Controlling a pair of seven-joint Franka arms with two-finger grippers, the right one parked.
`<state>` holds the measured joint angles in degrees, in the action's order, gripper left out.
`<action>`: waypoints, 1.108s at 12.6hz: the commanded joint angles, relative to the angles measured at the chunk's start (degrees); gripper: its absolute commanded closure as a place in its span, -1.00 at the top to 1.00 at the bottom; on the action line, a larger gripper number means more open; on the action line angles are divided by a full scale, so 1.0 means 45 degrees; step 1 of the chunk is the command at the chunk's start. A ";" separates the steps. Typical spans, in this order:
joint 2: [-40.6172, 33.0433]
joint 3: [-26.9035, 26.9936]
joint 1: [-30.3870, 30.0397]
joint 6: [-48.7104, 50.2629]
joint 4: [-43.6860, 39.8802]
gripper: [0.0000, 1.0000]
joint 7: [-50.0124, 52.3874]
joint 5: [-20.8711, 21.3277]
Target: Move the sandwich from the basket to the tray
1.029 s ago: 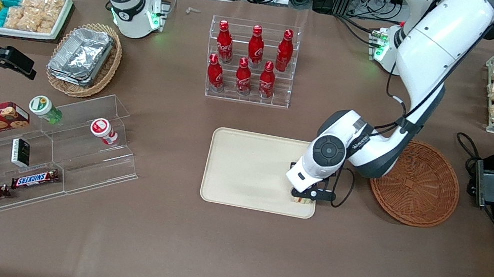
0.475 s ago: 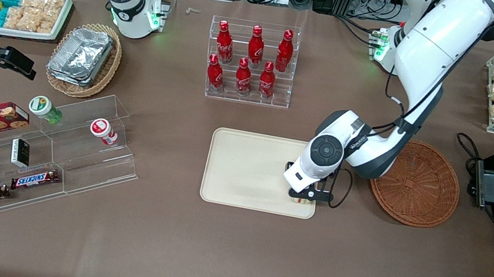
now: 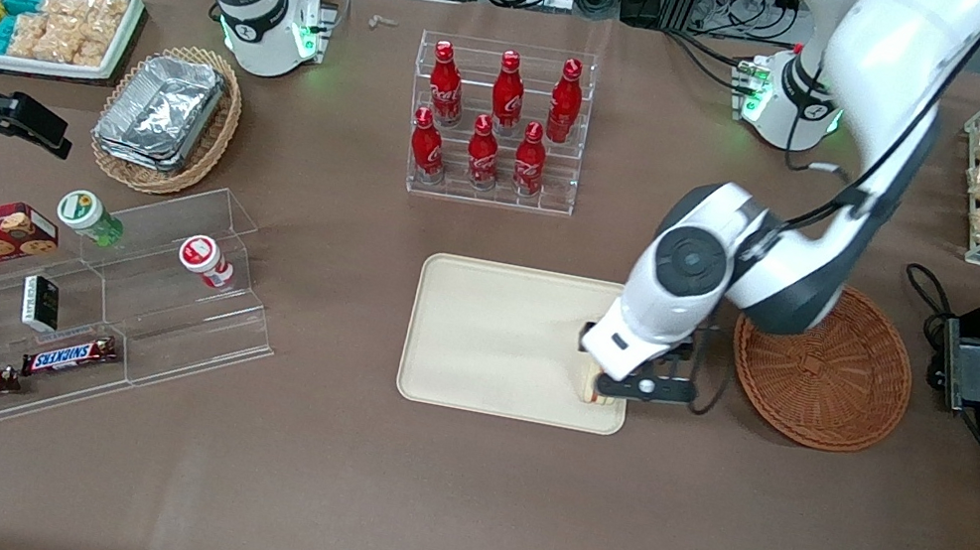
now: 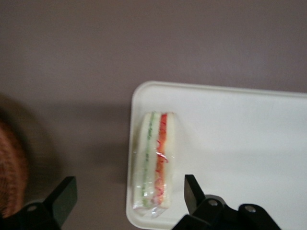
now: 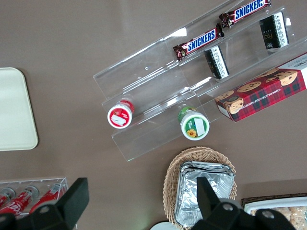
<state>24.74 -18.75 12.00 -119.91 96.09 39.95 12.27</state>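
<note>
while the sandwich lies on the tray edge nearest the basket, gripper hovers above, fingers spread; snickers bars readable.

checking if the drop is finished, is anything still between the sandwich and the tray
Nothing visible. The sandwich already lies on the tray, along the edge nearest the basket. The gripper hangs open above it, fingers apart and clear of the sandwich.

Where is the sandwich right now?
The sandwich lies on the tray, at the tray edge on the basket's side. The open gripper hangs above it, fingers apart.
</note>
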 commanded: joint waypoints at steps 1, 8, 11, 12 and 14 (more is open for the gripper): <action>-0.1276 -0.0053 -0.0516 0.0454 0.0308 0.99 0.0166 -0.0243; -0.3814 0.0784 -0.0595 0.3419 0.0425 0.99 -0.1995 -0.2467; -0.4987 0.2286 -0.0595 0.4865 0.0444 0.99 -0.4514 -0.3349; -0.5280 0.2909 -0.0576 0.5024 0.0502 0.99 -0.4986 -0.3448; -0.5769 0.3771 -0.0576 0.5258 0.0581 0.99 -0.5903 -0.3449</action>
<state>1.94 -4.66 9.23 -97.11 96.64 17.58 -1.93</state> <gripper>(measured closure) 0.000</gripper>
